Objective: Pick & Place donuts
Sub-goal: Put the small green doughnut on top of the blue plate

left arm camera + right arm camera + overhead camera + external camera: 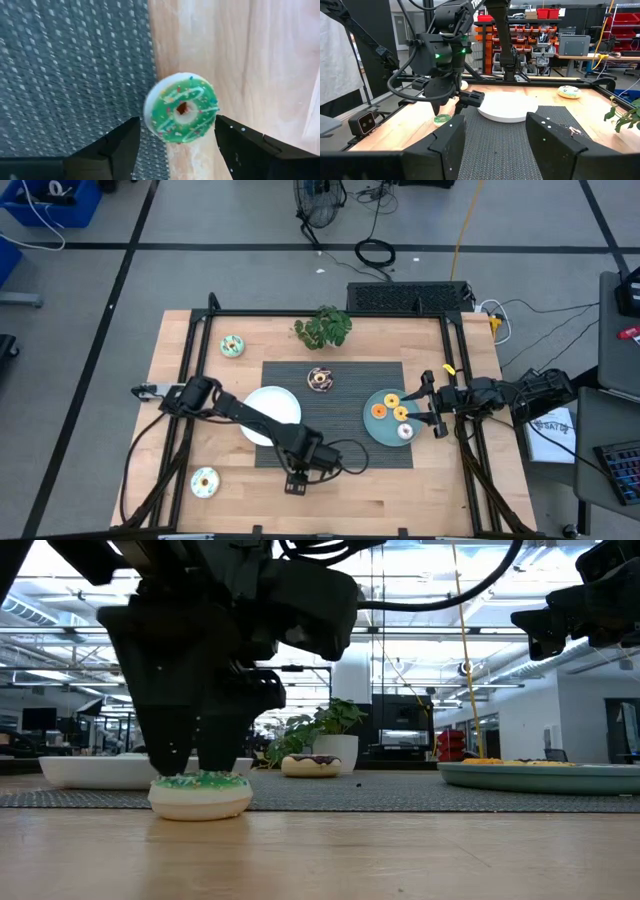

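A green-iced donut with sprinkles [182, 107] lies flat on the wood beside the mat's near edge, also seen in the low view [200, 795] and in the right wrist view [441, 119]. My left gripper [177, 145] is open and points down over it, one finger on each side, and hides it in the high view [297, 480]. My right gripper [432, 405] waits open at the right rim of the teal plate [372, 430], which holds orange [379, 411], yellow [392, 397] and pale [405, 431] donuts. A chocolate donut [320, 380] lies on the mat.
A white plate [272, 415] sits on the dark mat's left part [340, 450]. Two more donuts lie on the wood, at the far left [232, 346] and the near left [204, 482]. A leafy plant [322, 328] stands at the far edge. A black frame borders the table.
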Robot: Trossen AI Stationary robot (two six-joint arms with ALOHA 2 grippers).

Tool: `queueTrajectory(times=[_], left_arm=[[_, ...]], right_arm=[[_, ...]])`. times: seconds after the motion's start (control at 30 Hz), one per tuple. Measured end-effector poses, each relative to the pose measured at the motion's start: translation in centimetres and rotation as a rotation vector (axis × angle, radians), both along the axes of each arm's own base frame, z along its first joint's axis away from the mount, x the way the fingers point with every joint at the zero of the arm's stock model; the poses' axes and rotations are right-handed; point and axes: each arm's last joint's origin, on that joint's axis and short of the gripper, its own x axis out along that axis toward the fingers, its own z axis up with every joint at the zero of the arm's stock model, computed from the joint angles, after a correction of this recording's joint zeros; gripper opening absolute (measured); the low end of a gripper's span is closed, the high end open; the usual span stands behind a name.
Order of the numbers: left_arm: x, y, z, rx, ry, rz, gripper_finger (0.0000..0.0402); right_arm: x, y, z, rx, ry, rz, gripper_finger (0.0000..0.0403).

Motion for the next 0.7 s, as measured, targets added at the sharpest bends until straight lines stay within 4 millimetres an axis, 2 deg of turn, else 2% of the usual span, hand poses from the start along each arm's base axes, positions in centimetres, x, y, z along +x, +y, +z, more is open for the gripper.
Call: queueTrajectory(times=[0.23,0.5,0.7], left_arm=[[-0.4,-1.2,0.0,0.024,-0.018,-0.021,0.0257],[-0.9,-2.5,0.0,0.228,-0.115,-0.053,0.026],[-0.9,-2.9,0.0,0.231,-0.137,-0.06,0.0256]], right_arm=[[0.0,0.0,0.0,0.0,0.0,0.0,0.0196],[0.0,0.0,0.0,0.0,0.0,0.0,0.0196],[0.0,0.0,0.0,0.0,0.0,0.0,0.0197]])
